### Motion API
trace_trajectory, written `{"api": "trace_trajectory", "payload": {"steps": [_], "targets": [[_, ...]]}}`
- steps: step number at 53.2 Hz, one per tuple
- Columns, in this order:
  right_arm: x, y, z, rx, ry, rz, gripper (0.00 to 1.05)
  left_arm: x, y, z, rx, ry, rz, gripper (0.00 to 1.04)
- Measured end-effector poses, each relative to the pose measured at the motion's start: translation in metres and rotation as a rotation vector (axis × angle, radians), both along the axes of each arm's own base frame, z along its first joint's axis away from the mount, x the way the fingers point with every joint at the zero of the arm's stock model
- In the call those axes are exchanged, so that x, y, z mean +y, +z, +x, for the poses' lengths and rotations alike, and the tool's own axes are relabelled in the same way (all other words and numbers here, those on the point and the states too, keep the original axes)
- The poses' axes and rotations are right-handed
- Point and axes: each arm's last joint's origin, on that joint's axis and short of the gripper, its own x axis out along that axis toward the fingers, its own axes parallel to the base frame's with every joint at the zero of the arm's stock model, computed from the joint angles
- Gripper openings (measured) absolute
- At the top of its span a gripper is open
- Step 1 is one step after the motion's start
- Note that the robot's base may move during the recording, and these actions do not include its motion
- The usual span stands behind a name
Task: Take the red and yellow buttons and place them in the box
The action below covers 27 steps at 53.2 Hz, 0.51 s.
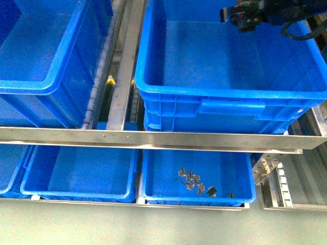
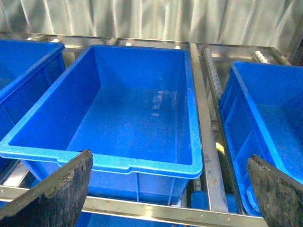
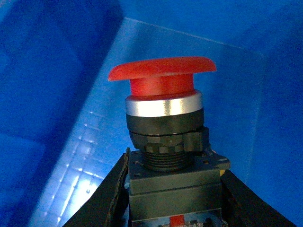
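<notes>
My right gripper (image 3: 175,201) is shut on the red button (image 3: 163,78), a red mushroom cap on a silver ring and black-grey body, clamped at its square base. Behind it lies the blue inner floor and walls of the box (image 3: 71,156). The front view has that gripper (image 1: 244,20) hanging over the far part of the box (image 1: 204,94), the large deep crate on the upper right. My left gripper (image 2: 170,189) is open, its dark fingers (image 2: 57,189) spread wide in front of another deep blue crate (image 2: 142,163). No yellow button is in view.
A second deep crate (image 1: 46,84) stands upper left, with steel rails (image 1: 125,76) and a small yellow piece (image 1: 110,80) in the gap. A steel bar (image 1: 153,138) crosses the front. Below are shallow blue trays (image 1: 76,191); the right tray (image 1: 240,196) holds several small dark parts (image 1: 196,182).
</notes>
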Motion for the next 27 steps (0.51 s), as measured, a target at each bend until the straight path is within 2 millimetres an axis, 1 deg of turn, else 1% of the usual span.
{"api": "trace_trajectory", "payload": {"steps": [3,6,11,22,27], "targets": [[0.008,-0.013,0.018,0.036,-0.004,0.001,0.35,0.000,0.000,0.000,0.000,0.000,0.000,0.97],[0.013,-0.019,0.028,0.053,-0.007,0.000,0.35,0.000,0.000,0.000,0.000,0.000,0.000,0.97],[0.022,-0.029,0.050,0.073,-0.022,-0.012,0.35,0.000,0.000,0.000,0.000,0.000,0.000,0.97],[0.029,-0.043,0.095,0.099,-0.110,-0.059,0.35,0.000,0.000,0.000,0.000,0.000,0.000,0.97],[0.028,-0.050,0.110,0.103,-0.137,-0.077,0.35,0.000,0.000,0.000,0.000,0.000,0.000,0.97]]}}
